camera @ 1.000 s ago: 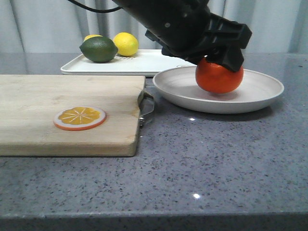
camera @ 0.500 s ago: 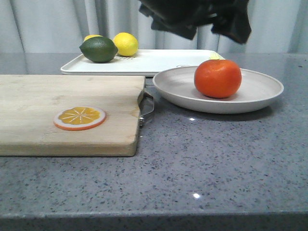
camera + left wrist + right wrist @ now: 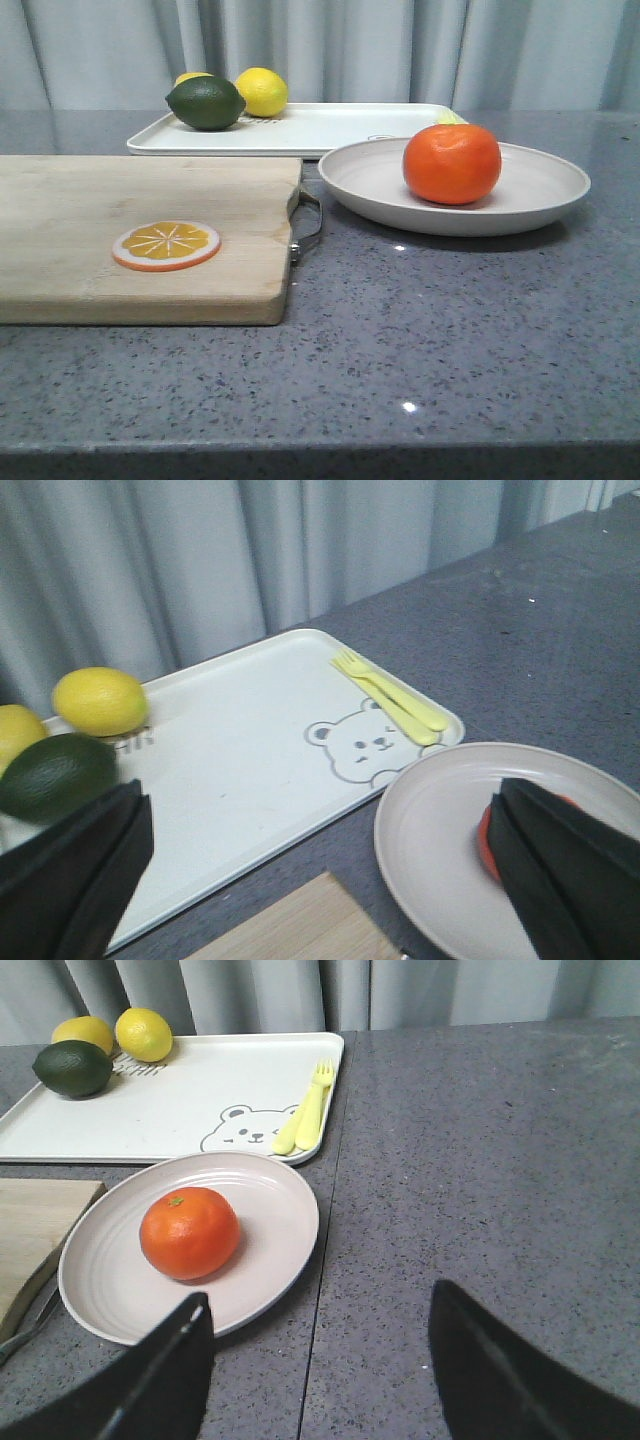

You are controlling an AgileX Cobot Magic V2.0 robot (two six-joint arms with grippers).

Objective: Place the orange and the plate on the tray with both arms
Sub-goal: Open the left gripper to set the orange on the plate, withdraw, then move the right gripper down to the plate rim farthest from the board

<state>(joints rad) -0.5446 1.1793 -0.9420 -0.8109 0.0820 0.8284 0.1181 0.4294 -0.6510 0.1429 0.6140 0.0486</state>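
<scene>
The orange [image 3: 452, 163] sits in the off-white plate [image 3: 530, 195] on the grey table, just in front of the white tray [image 3: 320, 130]. No gripper shows in the front view. In the left wrist view, my left gripper [image 3: 320, 880] is open and empty above the gap between the tray [image 3: 250, 770] and the plate [image 3: 440, 830]. Its right finger hides most of the orange [image 3: 485, 840]. In the right wrist view, my right gripper [image 3: 320, 1360] is open and empty over bare table beside the plate [image 3: 270, 1210], which holds the orange [image 3: 189, 1232], with the tray [image 3: 180, 1100] beyond.
A dark green lime [image 3: 205, 102] and two lemons [image 3: 261, 91] lie at the tray's far left end. A yellow fork and spoon [image 3: 305, 1115] lie at its right end. A wooden cutting board [image 3: 140, 200] with an orange slice [image 3: 166, 245] lies at the left.
The gripper that was closed around the orange has opened, risen and left the front view. The orange stays in the plate.
</scene>
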